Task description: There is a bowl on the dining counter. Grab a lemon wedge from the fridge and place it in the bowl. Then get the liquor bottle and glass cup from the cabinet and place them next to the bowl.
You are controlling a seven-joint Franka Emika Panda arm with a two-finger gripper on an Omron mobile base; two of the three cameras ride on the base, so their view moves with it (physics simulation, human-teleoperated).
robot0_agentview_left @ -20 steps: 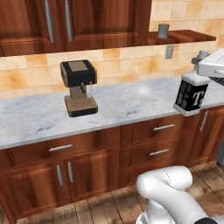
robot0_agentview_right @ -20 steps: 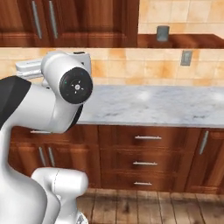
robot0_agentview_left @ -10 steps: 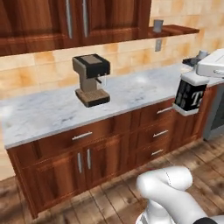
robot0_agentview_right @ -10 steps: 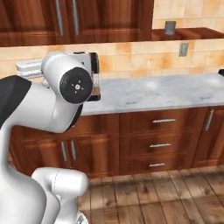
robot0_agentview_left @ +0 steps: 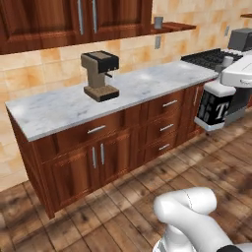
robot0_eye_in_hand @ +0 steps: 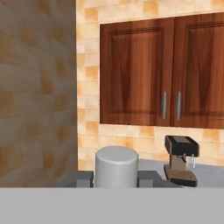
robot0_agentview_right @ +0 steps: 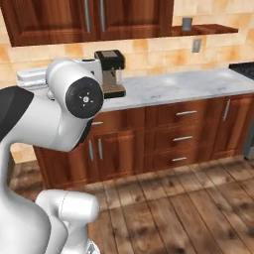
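Arm carrying the liquor bottle, facing a kitchen counter run

The marble-topped counter (robot0_agentview_left: 147, 86) crosses the left base view from 9 toward 2 o'clock, with dark wood upper cabinets (robot0_agentview_left: 74, 19) at 12 and a stove (robot0_agentview_left: 211, 56) at its 2 o'clock end. A coffee machine (robot0_agentview_left: 101, 76) stands on the counter just above centre; a small grey cup (robot0_agentview_left: 158, 22) sits on a wall shelf at 1 o'clock. The liquor bottle (robot0_agentview_left: 215, 106) — black, white lettering — hangs upright at 3 o'clock, clear of the counter, over the wood floor. In the hand view the gripper (robot0_eye_in_hand: 116, 178) at 6 o'clock has its dark fingertips (robot0_eye_in_hand: 83, 178) drawn in narrowly on either side of the bottle's grey top — a clamped hold.
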